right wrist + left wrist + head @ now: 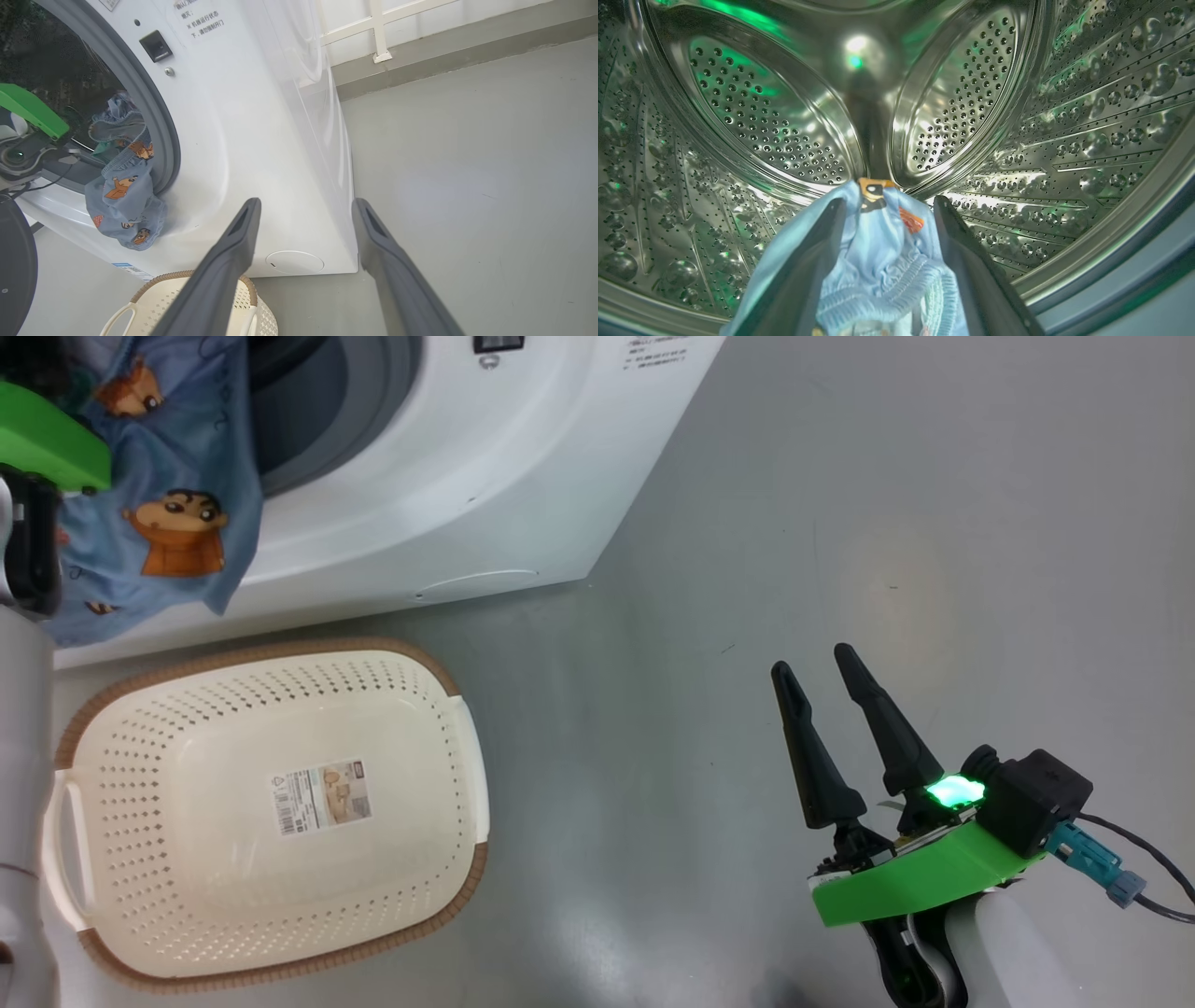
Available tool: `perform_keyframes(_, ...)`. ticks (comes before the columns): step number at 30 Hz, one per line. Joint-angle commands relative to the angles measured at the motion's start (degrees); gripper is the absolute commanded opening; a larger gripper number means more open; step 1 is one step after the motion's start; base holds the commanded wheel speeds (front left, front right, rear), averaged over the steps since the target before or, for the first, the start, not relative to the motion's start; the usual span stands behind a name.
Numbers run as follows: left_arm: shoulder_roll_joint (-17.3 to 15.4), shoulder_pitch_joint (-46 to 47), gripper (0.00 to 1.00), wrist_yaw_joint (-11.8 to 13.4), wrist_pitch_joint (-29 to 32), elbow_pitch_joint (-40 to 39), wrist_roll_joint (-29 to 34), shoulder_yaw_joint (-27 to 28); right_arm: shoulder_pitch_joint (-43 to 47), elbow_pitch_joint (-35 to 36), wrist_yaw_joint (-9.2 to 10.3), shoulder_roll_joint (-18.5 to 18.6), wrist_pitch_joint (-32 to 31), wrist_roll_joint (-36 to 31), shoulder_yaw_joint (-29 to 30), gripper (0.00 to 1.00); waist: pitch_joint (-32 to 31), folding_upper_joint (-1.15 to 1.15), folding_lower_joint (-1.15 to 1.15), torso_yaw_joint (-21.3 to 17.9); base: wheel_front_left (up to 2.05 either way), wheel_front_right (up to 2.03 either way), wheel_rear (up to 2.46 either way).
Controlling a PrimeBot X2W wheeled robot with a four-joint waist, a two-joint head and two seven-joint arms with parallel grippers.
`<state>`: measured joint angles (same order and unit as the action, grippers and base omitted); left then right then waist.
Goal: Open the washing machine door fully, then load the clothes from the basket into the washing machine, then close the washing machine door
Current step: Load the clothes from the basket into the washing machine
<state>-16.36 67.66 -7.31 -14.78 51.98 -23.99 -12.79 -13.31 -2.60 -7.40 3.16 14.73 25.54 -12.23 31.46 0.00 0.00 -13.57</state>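
Observation:
My left gripper (887, 203) reaches inside the washing machine's steel drum (752, 116). Its two fingers stand apart, open, and a light blue garment with orange cartoon prints (882, 261) lies loosely between and over them. The same garment (159, 523) trails out over the grey gasket and hangs down the white front of the washing machine (467, 457). The cream basket (252, 653) sits on the floor in front, with only its label inside. My right gripper (814, 667) hovers open over the floor to the right, holding nothing. A black rounded edge (14, 266) at the left may be the open door.
Grey floor (887, 523) stretches to the right of the machine. A white railing and a low wall (383, 28) stand behind it. My left forearm (23, 756) runs along the left edge beside the basket.

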Motion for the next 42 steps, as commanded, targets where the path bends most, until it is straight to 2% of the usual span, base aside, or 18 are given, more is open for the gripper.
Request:
perform_keyframes(1,-2.84,1.34,1.0,-0.17,-0.21,-1.09,-0.65,0.24,0.21,1.35,-0.09,-0.28,0.27,0.52,-1.06,1.0,-0.09,0.0,0.0,0.34,0.0,0.0,0.0)
perform_keyframes(15,-1.91,-1.4,1.0,-0.17,-0.21,-2.27,-3.11,-1.16,-0.23,1.36,-0.09,-0.28,0.27,0.31,-0.87,1.0,-0.02,0.0,0.0,1.28,0.0,0.0,0.0)
perform_keyframes(42,2.39,-19.24,1.0,-0.17,-0.22,-19.07,1.02,5.03,-0.5,1.82,-0.09,-0.28,0.27,-1.49,1.7,1.0,-0.27,0.0,0.0,5.76,0.0,0.0,0.0)
